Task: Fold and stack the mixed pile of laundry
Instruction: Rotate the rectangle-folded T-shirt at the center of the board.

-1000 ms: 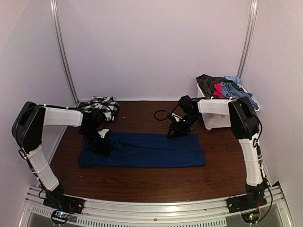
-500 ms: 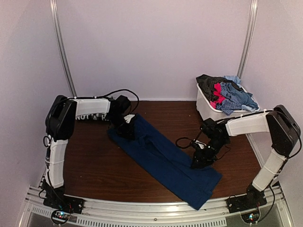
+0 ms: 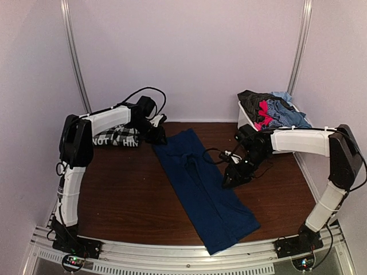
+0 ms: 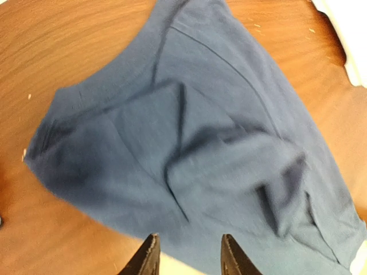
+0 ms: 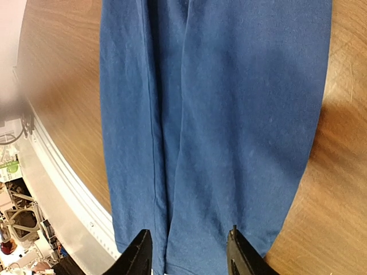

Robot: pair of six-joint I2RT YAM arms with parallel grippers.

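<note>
**While the navy cloth lies flat, both my grippers stand parted**

As I look down my left wrist, my left gripper (image 4: pixel 189 243) shows its two dark fingers spread, with nothing pinched between them. The long navy blue fabric piece (image 4: pixel 189 132) lies rumpled beneath, and I cannot tell whether the tips touch it. From above, that gripper sits at the cloth's far-left corner, just beside the black-and-white checked shirt with white lettering (image 3: pixel 117 137). My right gripper (image 5: pixel 188 232) is likewise spread and holds nothing, poised over the navy piece near its right edge. The cloth stretches diagonally across the brown wooden table (image 3: pixel 114 195), from the far middle to the near edge. Red, light blue plaid and dark grey garments (image 3: pixel 272 109) heap in the white plastic rectangular bin (image 3: pixel 245 121) at far right.
</note>
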